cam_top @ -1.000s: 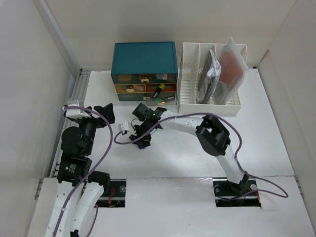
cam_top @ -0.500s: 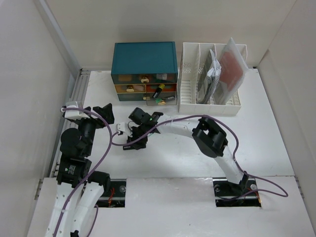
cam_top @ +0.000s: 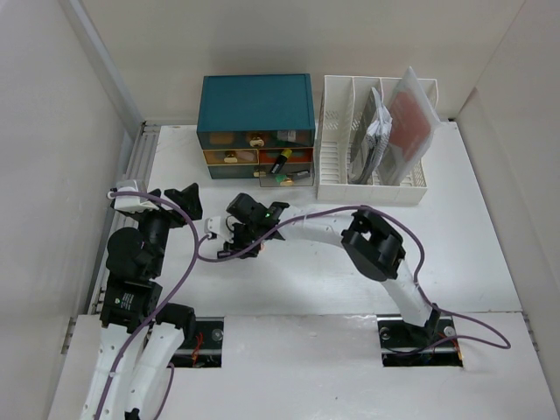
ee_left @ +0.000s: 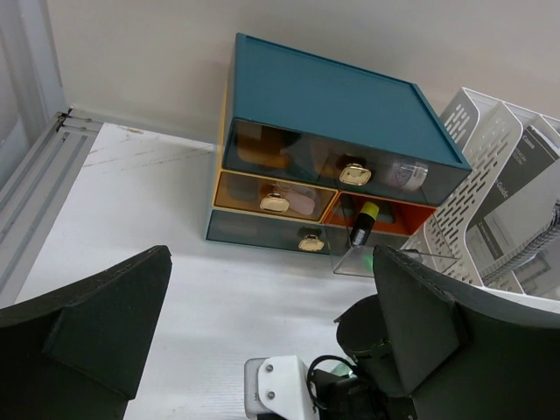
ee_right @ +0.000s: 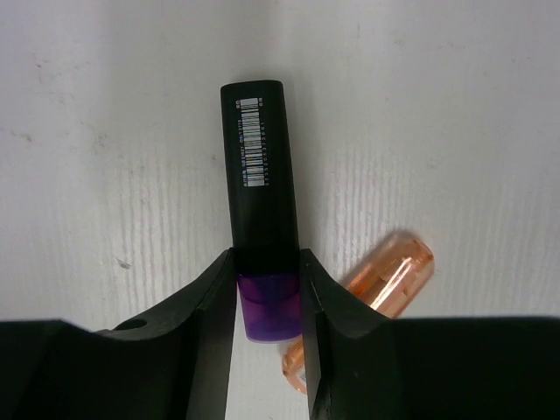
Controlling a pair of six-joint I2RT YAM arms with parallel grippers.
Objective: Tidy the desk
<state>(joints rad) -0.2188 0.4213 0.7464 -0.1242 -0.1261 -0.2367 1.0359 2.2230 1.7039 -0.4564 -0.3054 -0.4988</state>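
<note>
Right hand (ee_right: 267, 258): closed on a black marker (ee_right: 260, 175), fingers pressing its two sides at the purple band. The marker's long axis runs straight ahead from between them, flat on the counter (ee_right: 455, 105).

Orange clear tube (ee_right: 389, 276): just right of the marker, slanted, its near end hidden behind one finger.

Left hand (ee_left: 262, 306): wide open, holding nothing, farther from the marker.

Counter: white, matte, faintly ribbed, directly beneath the right hand. Teal drawers (cam_top: 255, 109) and white file rack (cam_top: 337, 175) stand at its far edge.

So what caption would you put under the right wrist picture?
Jaws hug a black plastic marker with a purple end on the white desk, beside an orange see-through tube.
</note>
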